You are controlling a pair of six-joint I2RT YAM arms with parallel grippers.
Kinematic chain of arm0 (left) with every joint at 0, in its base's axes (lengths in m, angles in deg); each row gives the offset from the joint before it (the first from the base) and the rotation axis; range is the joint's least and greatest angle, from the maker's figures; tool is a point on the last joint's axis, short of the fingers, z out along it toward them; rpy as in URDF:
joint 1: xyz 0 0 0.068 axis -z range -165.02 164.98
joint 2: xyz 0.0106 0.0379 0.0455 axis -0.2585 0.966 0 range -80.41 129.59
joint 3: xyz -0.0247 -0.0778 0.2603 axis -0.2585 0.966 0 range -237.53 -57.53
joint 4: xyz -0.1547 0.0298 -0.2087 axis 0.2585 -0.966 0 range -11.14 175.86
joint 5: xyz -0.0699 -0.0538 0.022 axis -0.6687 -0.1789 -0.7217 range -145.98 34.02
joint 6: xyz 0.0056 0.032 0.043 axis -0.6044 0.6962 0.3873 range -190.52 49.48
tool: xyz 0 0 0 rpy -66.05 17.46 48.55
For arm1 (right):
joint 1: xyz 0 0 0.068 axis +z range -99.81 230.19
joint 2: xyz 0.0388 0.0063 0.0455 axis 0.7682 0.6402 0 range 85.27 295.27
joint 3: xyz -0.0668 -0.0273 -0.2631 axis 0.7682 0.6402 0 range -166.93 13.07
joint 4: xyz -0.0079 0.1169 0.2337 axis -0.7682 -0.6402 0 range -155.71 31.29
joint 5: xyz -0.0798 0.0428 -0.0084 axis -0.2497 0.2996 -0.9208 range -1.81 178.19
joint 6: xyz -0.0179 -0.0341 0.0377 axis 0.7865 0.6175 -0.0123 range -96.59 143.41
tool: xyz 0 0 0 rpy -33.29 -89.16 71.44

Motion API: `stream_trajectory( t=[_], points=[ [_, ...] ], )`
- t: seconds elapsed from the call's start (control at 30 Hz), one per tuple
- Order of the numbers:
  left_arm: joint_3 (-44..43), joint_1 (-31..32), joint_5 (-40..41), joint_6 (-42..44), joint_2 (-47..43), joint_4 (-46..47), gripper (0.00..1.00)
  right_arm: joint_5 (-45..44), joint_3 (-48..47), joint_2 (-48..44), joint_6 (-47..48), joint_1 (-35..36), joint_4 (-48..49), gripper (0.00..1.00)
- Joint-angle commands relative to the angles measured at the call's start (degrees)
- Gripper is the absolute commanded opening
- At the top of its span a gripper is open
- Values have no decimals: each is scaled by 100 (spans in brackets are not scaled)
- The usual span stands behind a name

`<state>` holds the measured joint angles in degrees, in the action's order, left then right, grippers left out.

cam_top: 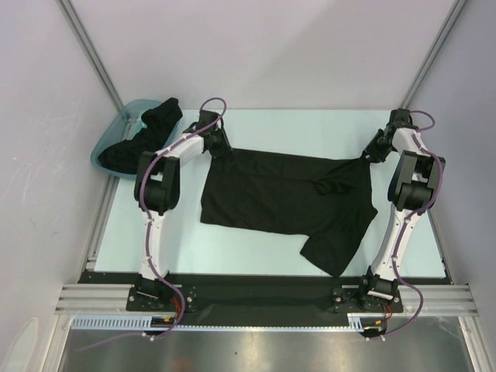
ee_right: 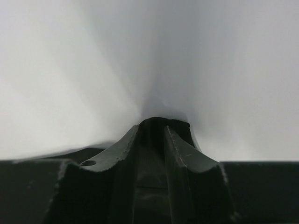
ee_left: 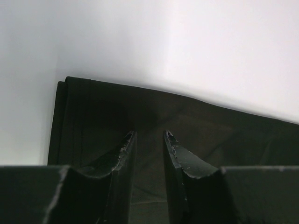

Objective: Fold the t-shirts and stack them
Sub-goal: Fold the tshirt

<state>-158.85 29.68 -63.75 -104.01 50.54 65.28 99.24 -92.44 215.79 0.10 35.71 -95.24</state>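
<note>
The right gripper (ee_right: 150,128) fills the bottom of the view. Its two dark fingers (ee_right: 124,147) stand close together, with a fold of black t-shirt (ee_right: 161,121) pinched between them. The cloth humps up just over the gripper's tips (a small rounded peak). Low on the gripper's left lies a thin dark strip, too blurred to identify. Beyond the gripper is a pale, blurred background (ee_right: 70,65).

Top camera looks down from behind; close wrist cameras share its t-shirt (cam_top: 279,194).

Obstacles: shirt (cam_top: 279,194) spread across mid-table (cam_top: 186,248); full tub (cam_top: 108,143) at far-left corner; walls (cam_top: 271,46) close on three sides. Free: bare strips left of, right of and beyond the shirt.
</note>
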Motion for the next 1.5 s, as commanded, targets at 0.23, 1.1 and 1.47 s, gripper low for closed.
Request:
stream_trajectory(
  t=[0.23, 1.1, 1.47],
  points=[
    [-669, -64, 74, -157, 378, -630, 34, -444, -329, -79, 292, -107, 23, 0],
    [-741, 94, 408, 405, -798, -1203, 54, -780, 495, -1589, 318, 41, -1374, 56],
    [1674, 1306, -1023, 73, -2241, 236, 49, 238, 3308, -3445, 415, 516, -479, 17]
  ],
)
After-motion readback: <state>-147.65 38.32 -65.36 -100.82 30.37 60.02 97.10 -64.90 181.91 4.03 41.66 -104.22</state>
